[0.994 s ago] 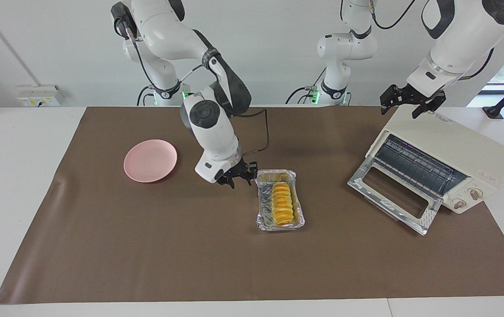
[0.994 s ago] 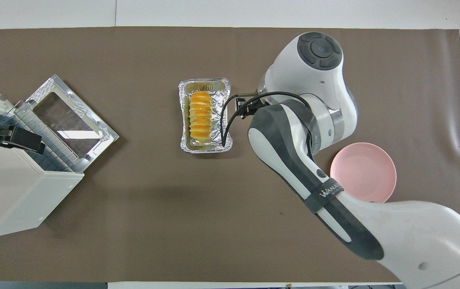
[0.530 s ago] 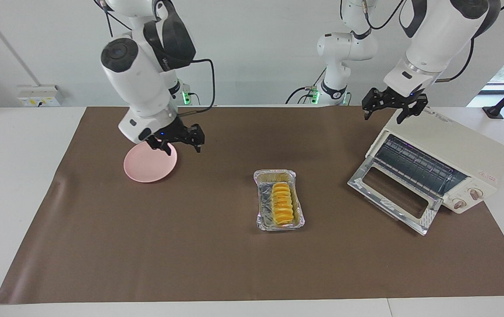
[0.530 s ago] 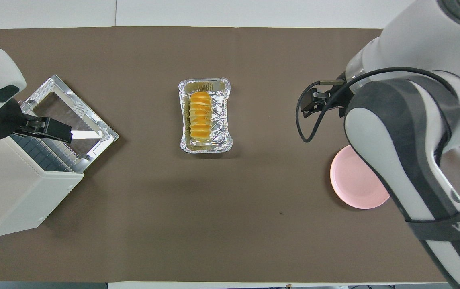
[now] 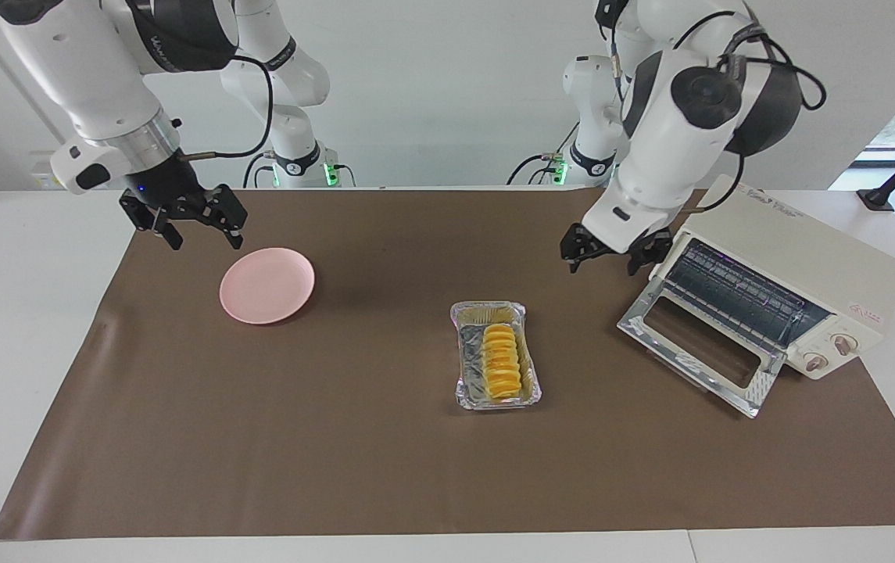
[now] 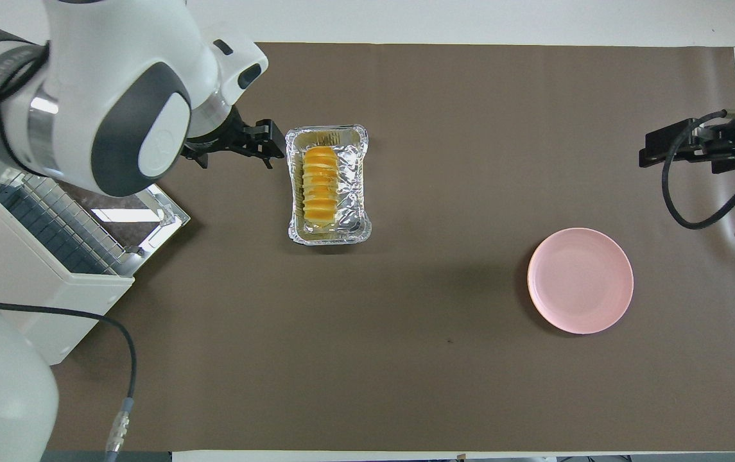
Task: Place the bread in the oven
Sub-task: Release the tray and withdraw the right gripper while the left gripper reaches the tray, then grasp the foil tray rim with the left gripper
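Crinkled silver foil tray (image 5: 496, 356) on the bench's brown mat holds the bread (image 5: 501, 361), between the pink plate (image 5: 266, 285) and the oven (image 5: 767, 293), whose door lies open. Step in hand: approach. The left gripper (image 5: 610, 250), open and empty, hangs over the mat beside the oven. The right gripper (image 5: 185, 215), open and empty, waits near the plate. Next: lower onto the loaf, grasp, carry to the rack.

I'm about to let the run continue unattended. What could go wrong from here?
The bread lies loose in a light foil tray; a pinch on the tray could crumple it or tip the loaf. The oven door hangs open toward the tray, so the left hand, up beside it, might clip it.
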You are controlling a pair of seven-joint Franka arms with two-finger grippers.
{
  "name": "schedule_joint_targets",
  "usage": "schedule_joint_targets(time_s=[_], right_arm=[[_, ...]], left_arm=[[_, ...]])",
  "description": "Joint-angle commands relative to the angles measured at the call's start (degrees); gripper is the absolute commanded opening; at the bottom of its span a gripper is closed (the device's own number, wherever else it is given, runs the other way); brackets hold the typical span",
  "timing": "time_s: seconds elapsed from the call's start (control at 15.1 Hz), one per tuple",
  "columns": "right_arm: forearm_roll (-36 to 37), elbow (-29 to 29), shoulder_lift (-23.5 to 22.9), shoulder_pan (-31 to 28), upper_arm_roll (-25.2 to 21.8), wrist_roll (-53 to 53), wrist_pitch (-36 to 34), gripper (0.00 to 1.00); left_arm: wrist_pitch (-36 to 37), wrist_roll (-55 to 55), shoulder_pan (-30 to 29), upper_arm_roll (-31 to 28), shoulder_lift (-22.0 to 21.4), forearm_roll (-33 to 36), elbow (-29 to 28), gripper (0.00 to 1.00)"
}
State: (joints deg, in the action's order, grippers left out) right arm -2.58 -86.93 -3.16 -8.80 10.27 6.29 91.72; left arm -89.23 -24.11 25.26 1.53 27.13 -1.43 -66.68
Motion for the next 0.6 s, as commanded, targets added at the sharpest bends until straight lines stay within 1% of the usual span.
schedule_joint_targets(time_s=[0.0, 0.07, 0.2, 0.33, 0.53], right_arm=[[1.0, -6.2, 3.3, -0.9, 0.6, -0.6, 0.6, 1.0], [1.0, -6.9, 3.7, -0.9, 0.6, -0.8, 0.6, 1.0], [1.0, -7.1, 3.9, -0.9, 0.6, -0.8, 1.0, 1.0], [1.0, -7.2, 3.9, -0.9, 0.6, -0.9, 1.0, 1.0], [1.0, -7.2, 3.9, -2.2, 0.8, -1.3, 1.7, 1.0]], left_arm=[[-6.1, -8.3, 5.7, -0.8, 2.0, 2.1, -1.1, 1.0], [-8.3, -10.4, 6.2, -0.7, 2.1, 1.9, -2.1, 1.0], [-13.2, -16.4, 10.3, -0.8, 5.8, 2.3, -2.8, 1.0], [-16.8, -16.8, 10.7, -0.8, 8.1, 2.4, -3.5, 1.0], [-23.1, -16.9, 10.5, -0.7, 9.2, 2.4, -7.0, 1.0]])
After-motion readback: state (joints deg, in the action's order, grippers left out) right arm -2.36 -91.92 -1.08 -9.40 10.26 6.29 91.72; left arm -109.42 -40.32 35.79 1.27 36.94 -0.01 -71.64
